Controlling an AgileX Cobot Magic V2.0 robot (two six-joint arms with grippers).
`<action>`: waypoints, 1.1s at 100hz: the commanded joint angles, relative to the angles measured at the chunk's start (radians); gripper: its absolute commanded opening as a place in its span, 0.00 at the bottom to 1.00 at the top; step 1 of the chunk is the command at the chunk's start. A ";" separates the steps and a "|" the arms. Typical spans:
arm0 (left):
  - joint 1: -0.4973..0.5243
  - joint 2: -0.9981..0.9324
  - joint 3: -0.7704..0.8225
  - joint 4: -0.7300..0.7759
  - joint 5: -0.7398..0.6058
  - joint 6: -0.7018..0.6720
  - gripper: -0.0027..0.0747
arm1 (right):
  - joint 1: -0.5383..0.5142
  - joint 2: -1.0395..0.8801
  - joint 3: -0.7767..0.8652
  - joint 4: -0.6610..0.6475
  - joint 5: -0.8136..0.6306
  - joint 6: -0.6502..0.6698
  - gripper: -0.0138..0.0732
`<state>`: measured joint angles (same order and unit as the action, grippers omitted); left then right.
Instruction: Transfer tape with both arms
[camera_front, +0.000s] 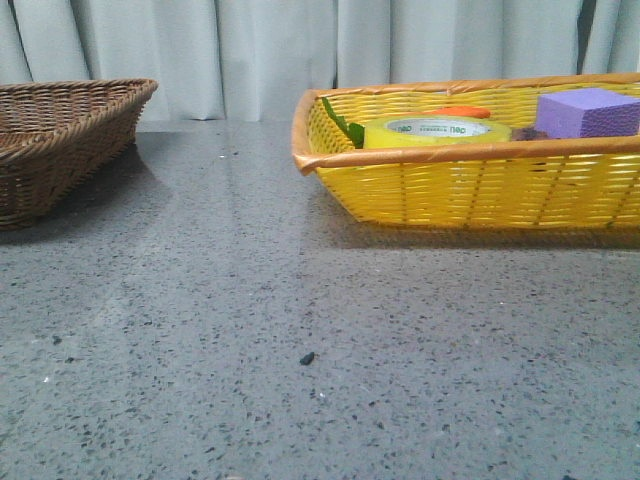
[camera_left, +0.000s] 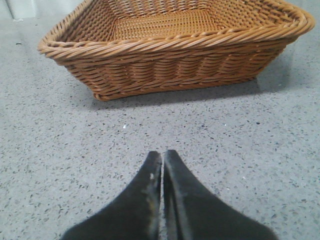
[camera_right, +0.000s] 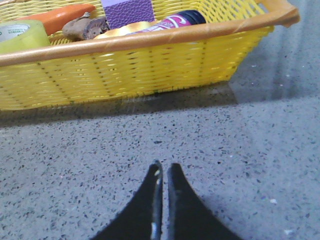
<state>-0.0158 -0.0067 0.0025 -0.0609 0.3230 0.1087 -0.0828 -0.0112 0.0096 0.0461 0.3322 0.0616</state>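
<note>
The tape (camera_front: 437, 131), a yellow roll with a white core and green print, lies flat in the yellow basket (camera_front: 480, 180) at the right. It also shows in the right wrist view (camera_right: 20, 35). My left gripper (camera_left: 163, 154) is shut and empty over bare table in front of the brown wicker basket (camera_left: 175, 55). My right gripper (camera_right: 165, 167) is shut and empty over bare table in front of the yellow basket (camera_right: 125, 70). Neither gripper shows in the front view.
The yellow basket also holds a purple foam block (camera_front: 588, 112), an orange carrot-like thing (camera_right: 57, 16), a brown lump (camera_right: 85, 28) and a dark-capped bottle (camera_right: 175, 21). The brown wicker basket (camera_front: 60, 140) stands at the far left. A small dark speck (camera_front: 307, 358) lies mid-table.
</note>
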 joint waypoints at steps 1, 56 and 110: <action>0.002 -0.029 0.009 -0.005 -0.072 -0.009 0.01 | 0.002 -0.020 0.021 0.002 -0.013 -0.008 0.08; 0.002 -0.029 0.009 -0.005 -0.072 -0.009 0.01 | 0.002 -0.020 0.021 0.002 -0.013 -0.008 0.08; 0.002 -0.029 0.009 0.027 -0.095 -0.009 0.01 | 0.002 -0.020 0.021 0.000 -0.083 -0.008 0.08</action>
<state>-0.0158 -0.0067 0.0025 -0.0392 0.3211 0.1087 -0.0828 -0.0112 0.0096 0.0461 0.3284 0.0616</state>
